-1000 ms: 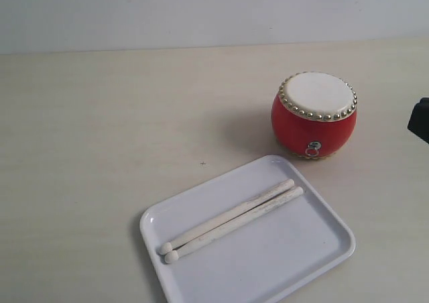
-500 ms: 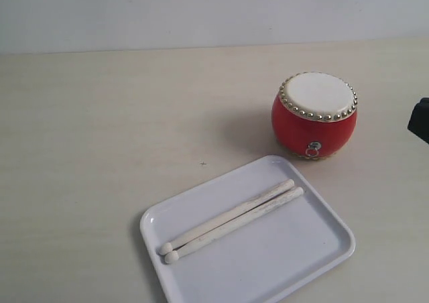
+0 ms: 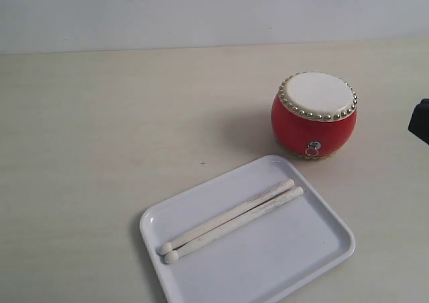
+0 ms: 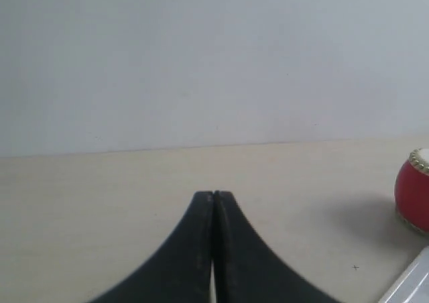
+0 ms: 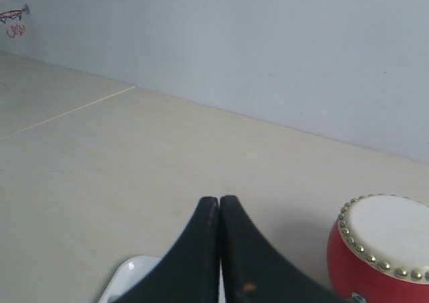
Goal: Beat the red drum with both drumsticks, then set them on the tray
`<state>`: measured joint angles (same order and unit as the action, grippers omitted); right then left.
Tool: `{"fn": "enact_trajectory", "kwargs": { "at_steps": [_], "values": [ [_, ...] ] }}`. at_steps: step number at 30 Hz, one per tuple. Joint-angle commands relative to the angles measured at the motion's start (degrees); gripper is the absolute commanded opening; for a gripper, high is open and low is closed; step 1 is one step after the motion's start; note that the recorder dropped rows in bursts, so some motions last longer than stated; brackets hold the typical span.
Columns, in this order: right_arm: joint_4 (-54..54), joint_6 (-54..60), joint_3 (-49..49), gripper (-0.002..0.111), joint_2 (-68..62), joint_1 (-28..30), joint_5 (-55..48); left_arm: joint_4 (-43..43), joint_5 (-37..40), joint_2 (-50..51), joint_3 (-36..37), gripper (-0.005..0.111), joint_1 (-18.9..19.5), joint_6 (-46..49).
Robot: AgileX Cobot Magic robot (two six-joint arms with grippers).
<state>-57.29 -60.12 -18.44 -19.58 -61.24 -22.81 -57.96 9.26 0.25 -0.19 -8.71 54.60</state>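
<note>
A: Since the drumsticks (image 3: pixel 231 220) lie on the tray (image 3: pixel 315 249), how exactly?
B: Side by side, touching, slanted across it. The red drum (image 3: pixel 314 115) stands upright just beyond the tray's far corner, on the table (image 3: pixel 100 149).
A: The grippers?
B: The left gripper (image 4: pixel 214 196) and the right gripper (image 5: pixel 219 200) are both pressed together, holding nothing.

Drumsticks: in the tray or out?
In. Both drumsticks lie flat, side by side, on the tray, within its rim.

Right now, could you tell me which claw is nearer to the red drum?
Right. The right claw sits shut nearer to the red drum; the left claw, also shut, is farther off.
</note>
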Motion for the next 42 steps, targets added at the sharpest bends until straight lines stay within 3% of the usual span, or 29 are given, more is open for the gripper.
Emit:
{"fn": "enact_trajectory", "kwargs": {
  "at_steps": [1, 4, 9, 13, 15, 17, 18, 20, 30, 35, 42],
  "values": [
    [-0.05, -0.04, 0.32, 0.0, 0.23, -0.06, 0.25, -0.74, -1.05, -0.25, 0.19, 0.0, 0.01, 0.82],
    [-0.05, -0.04, 0.32, 0.0, 0.23, -0.06, 0.25, -2.11, -1.05, -0.25, 0.19, 0.0, 0.01, 0.82],
    [-0.05, -0.04, 0.32, 0.0, 0.23, -0.06, 0.25, -15.02, -2.1, -0.25, 0.19, 0.0, 0.01, 0.55],
    [-0.05, -0.04, 0.32, 0.0, 0.23, -0.06, 0.25, -16.27, -3.7, -0.25, 0.19, 0.0, 0.01, 0.55],
    [0.07, -0.04, 0.32, 0.0, 0.23, -0.06, 0.25, -10.76, -5.53, -0.25, 0.19, 0.0, 0.01, -1.39],
    [0.07, -0.04, 0.32, 0.0, 0.23, -0.06, 0.25, 15.99, -4.93, -0.25, 0.19, 0.0, 0.01, -20.71],
    [0.07, -0.04, 0.32, 0.0, 0.23, -0.06, 0.25, 34.98, -4.66, -0.25, 0.19, 0.0, 0.01, -39.45],
    [0.07, -0.04, 0.32, 0.0, 0.23, -0.06, 0.25, 44.91, -4.66, -0.25, 0.19, 0.0, 0.01, -48.09],
    [0.07, -0.04, 0.32, 0.0, 0.23, -0.06, 0.25, 45.55, -3.91, -0.25, 0.19, 0.0, 0.13, -49.54],
    [0.07, -0.04, 0.32, 0.0, 0.23, -0.06, 0.25, 48.31, -3.91, -0.25, 0.19, 0.0, 0.13, -56.7],
    [0.07, -0.04, 0.32, 0.0, 0.23, -0.06, 0.25, 48.07, -3.91, -0.25, 0.19, 0.0, 0.13, -56.34]
  ]
}}
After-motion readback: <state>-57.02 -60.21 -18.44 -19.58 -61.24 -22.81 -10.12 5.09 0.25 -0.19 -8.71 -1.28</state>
